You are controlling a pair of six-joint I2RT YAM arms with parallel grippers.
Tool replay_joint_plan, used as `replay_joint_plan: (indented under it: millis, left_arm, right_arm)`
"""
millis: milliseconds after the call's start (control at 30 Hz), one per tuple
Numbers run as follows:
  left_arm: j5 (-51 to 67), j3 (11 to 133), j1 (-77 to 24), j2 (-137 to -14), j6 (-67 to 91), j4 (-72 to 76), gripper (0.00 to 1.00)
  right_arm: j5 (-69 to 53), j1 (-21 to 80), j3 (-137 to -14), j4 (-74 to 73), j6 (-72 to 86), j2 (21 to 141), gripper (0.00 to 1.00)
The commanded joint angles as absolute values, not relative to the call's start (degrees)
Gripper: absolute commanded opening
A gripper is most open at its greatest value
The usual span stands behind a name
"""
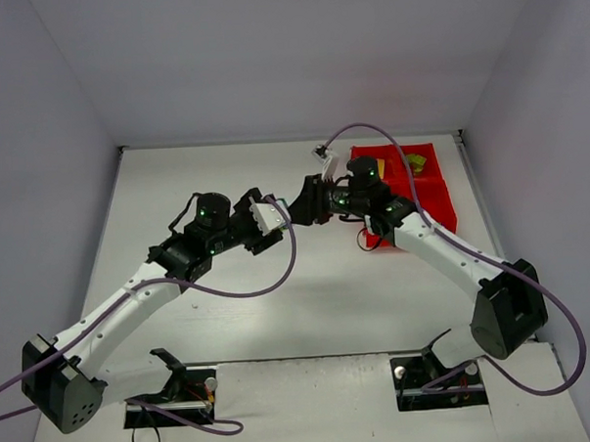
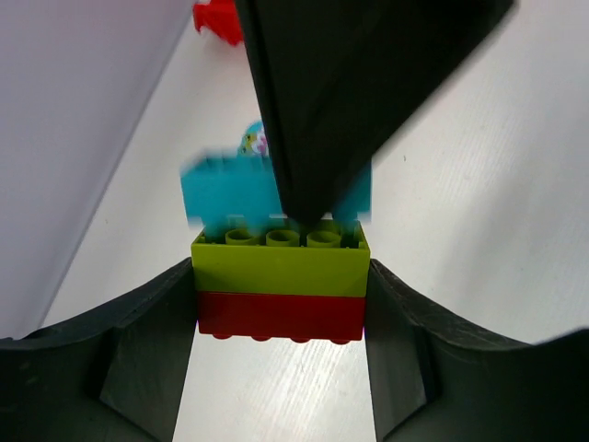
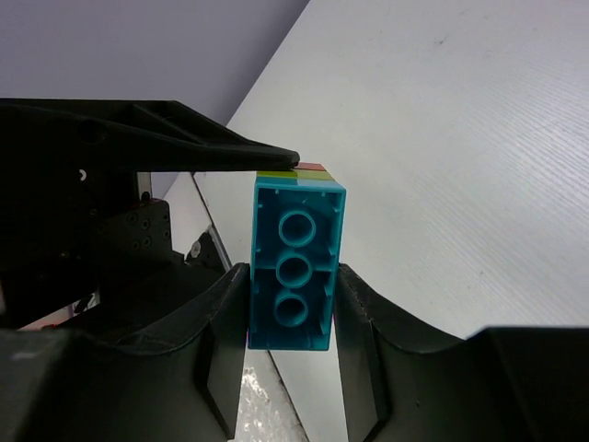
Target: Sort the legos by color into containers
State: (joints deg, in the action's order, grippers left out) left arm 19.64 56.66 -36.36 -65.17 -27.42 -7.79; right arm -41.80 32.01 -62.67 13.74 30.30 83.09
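Above the middle of the surface (image 1: 318,308) the left hand (image 2: 281,299) pinches a green brick (image 2: 281,272) stacked on a red brick (image 2: 281,316), the right hand (image 3: 290,308) pinches the teal brick (image 3: 294,262) right at the green one's hollow underside — the red tray (image 1: 433,190) lies well apart, far right.

A white table (image 1: 280,320) fills the middle of the frame, boxed in by a pale grey back wall (image 1: 288,55) at top, a left wall (image 1: 37,144) and a right wall (image 1: 549,92). The light is soft and even.
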Motion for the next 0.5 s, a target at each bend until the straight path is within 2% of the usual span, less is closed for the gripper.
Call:
replay_joint_plan:
  millis: [0, 233, 333, 467]
  left_arm:
    - [19.07, 58.09, -35.86, -65.48, -27.69, -9.67, 0.0]
    - [18.81, 58.36, -35.86, -66.45, -27.51, -9.84, 0.0]
    - [18.72, 58.18, -35.86, -66.01, -27.33, -9.58, 0.0]
    - [18.37, 57.83, -35.86, -65.57, -27.16, -9.05, 0.0]
  right_arm:
    - [-41.48, 24.8, -61.97, 16.79, 28.92, 76.91, 0.0]
    - [-41.32, 14.87, -60.73, 8.81, 23.74, 72.87, 0.0]
    - [-31.68, 9.07, -61.43, 1.36, 17.6, 72.16, 0.0]
    - [-5.44, 3.88, -61.88, -4.65, 13.54, 74.09, 0.0]
